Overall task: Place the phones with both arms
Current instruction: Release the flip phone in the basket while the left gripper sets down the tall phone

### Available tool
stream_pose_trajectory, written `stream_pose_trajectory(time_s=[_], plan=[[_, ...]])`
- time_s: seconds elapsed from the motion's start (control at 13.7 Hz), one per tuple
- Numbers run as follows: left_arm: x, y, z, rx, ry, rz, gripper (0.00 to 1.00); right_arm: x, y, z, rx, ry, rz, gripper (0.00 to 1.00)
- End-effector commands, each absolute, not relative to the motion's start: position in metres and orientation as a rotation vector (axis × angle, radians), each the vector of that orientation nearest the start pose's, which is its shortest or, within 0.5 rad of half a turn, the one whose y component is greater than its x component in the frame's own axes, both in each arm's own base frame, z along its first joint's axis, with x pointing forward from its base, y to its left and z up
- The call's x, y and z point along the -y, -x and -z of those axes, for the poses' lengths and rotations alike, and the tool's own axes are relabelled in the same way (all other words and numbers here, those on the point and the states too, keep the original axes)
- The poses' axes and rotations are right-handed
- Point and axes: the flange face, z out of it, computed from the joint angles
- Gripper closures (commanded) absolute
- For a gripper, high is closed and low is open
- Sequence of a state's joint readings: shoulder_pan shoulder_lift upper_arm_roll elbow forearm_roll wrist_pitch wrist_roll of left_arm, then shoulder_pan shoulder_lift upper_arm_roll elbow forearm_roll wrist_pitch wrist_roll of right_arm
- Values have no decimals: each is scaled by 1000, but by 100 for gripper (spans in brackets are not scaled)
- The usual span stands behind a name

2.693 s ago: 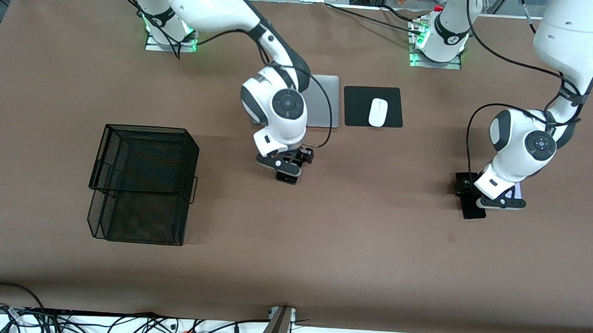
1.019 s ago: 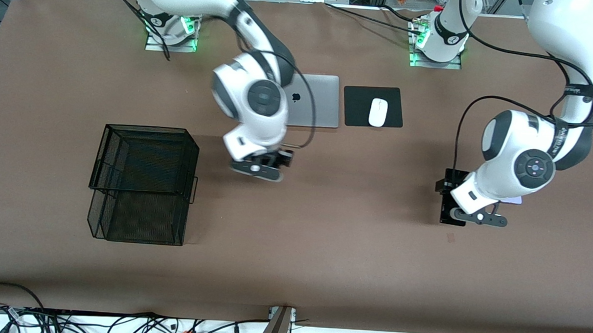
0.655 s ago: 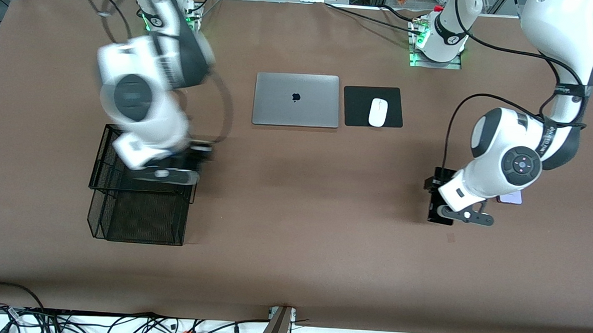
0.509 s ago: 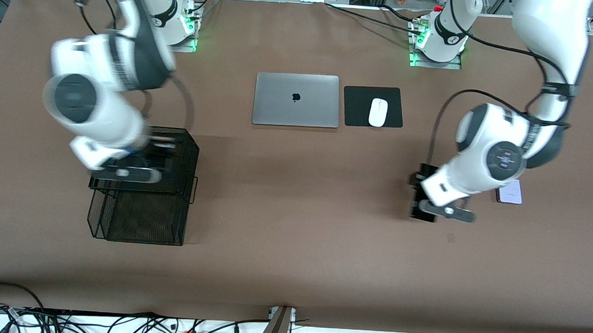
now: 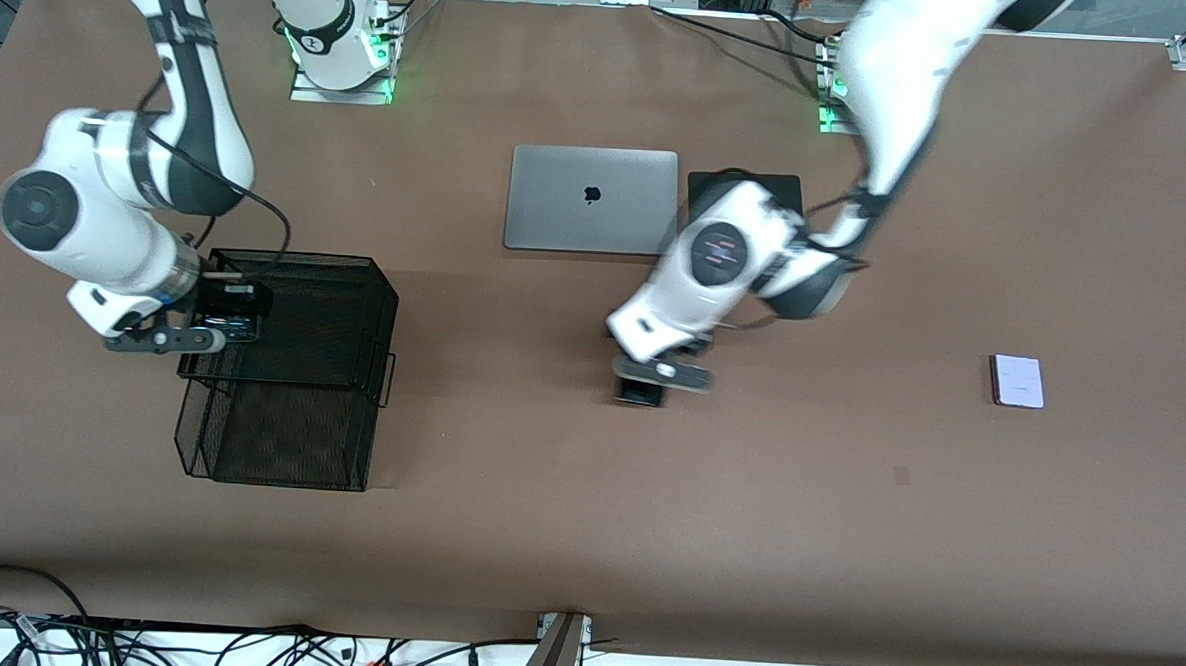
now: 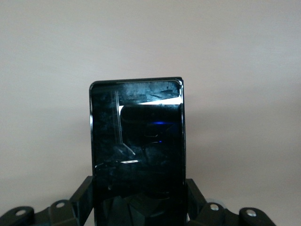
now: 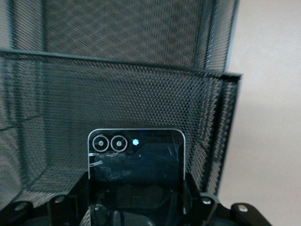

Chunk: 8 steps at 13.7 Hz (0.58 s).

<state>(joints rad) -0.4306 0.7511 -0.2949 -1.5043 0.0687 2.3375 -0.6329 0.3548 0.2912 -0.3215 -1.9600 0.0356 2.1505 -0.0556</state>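
My right gripper (image 5: pixel 215 325) is shut on the small squarish black phone (image 7: pixel 136 157), which has two camera rings and a lit dot. It hangs at the rim of the black mesh basket (image 5: pixel 296 257), on the side toward the right arm's end of the table; the mesh wall (image 7: pixel 117 84) fills the right wrist view. My left gripper (image 5: pixel 654 379) is shut on the long black slab phone (image 6: pixel 136 150) and hangs over bare table near the middle. The small white/lilac phone (image 5: pixel 1017 381) lies flat toward the left arm's end of the table.
A shut silver laptop (image 5: pixel 592 200) lies near the bases, with a black mouse pad (image 5: pixel 792 186) beside it, partly covered by the left arm. Cables run along the table edge nearest the front camera.
The right arm swung from the table's middle to the basket with the small black phone. The left arm carried the long slab from its own end toward the middle, uncovering the white/lilac phone.
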Motion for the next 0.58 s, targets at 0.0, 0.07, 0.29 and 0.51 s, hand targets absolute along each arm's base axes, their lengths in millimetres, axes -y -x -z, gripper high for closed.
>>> stream_pose_trajectory(time_s=[0.0,0.07,0.29,0.51], plan=[[494,-560,-219,28,3385,69,70,-16,-597,-321,101,3179,-125,71],[503,-554,-206,48,3408,97,70,-13,-598,-320,94,3180,-127,64],[512,-547,-187,109,3435,114,65,0,-602,-319,44,3180,-126,0],[513,-546,-192,97,3435,129,0,-11,-616,-346,54,3164,-84,0]])
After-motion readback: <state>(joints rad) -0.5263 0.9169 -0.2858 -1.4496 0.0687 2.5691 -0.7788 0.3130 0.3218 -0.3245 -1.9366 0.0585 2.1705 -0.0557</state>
